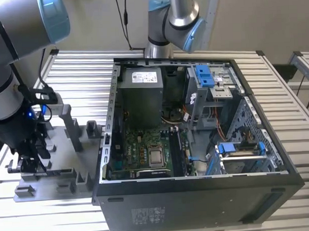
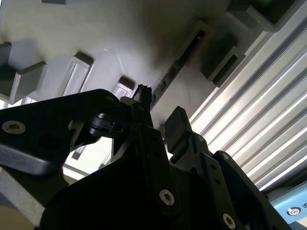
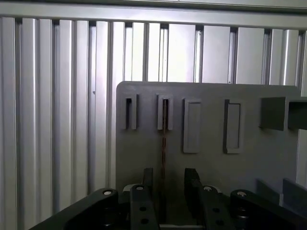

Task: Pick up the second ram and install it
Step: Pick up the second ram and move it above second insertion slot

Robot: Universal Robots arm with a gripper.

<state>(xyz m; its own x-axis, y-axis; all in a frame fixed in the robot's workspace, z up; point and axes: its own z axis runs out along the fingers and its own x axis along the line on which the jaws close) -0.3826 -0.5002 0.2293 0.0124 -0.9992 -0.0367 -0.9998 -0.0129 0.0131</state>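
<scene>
So basically the pick is barely started: the end effector [image 3: 169, 173] hangs spread over the grey holder tray [image 3: 211, 163] on the counter [image 3: 53, 120], straddling the second ram [image 3: 164, 134], which stands edge-up in its slot, ungripped and not yet installed in the computer case [image 1: 196, 159].

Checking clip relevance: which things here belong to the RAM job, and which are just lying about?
Job: second ram, gripper straddling it, grey holder plate, computer case.
Lying about: power supply, blue clips, slatted table.
</scene>
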